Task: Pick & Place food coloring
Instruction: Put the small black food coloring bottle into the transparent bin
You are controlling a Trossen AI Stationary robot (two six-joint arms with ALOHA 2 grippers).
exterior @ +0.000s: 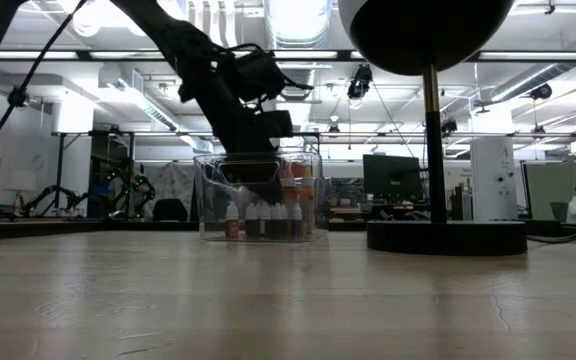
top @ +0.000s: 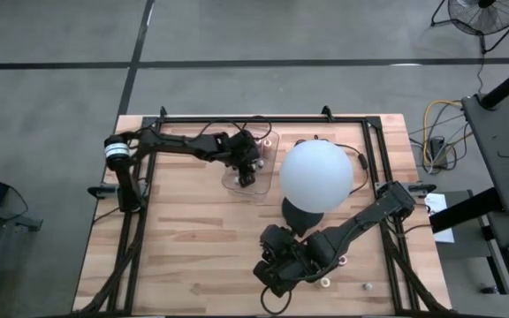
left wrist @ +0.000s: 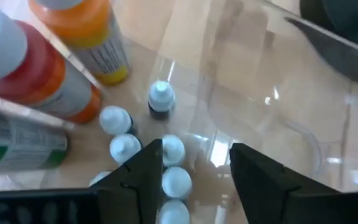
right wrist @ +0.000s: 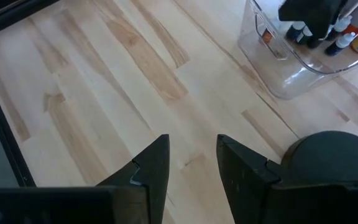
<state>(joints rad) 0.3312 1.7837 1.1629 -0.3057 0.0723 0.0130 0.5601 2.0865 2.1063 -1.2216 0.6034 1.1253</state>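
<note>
Toward the far edge of the tabletop [top: 193, 256], your left gripper [left wrist: 194, 174] hangs over the clear plastic tray [top: 237, 183], which sits just beside the white globe [top: 316, 175]. Its fingers stand partly apart with nothing between them. Below them the food coloring bottles [left wrist: 160, 99] stand grouped on the tray floor, touching or nearly so, beside larger orange and red bottles [left wrist: 48, 74].

You look to be at the release end of a placement, so lift straight up and keep the fingers clear of the white caps; a sideways drift would likely topple the row. Spread the fingers a little more before you rise if a cap sits close to a fingertip.

Each small bottle stands upright, long axis vertical, cap up toward the camera. From table height they show as a tidy row [exterior: 263, 220] against the tray's near wall, though the wall blurs them enough that you can't count them surely.

Your right gripper [right wrist: 191, 162] waits near the near edge, fingers slightly parted and empty, over bare wood.
</note>
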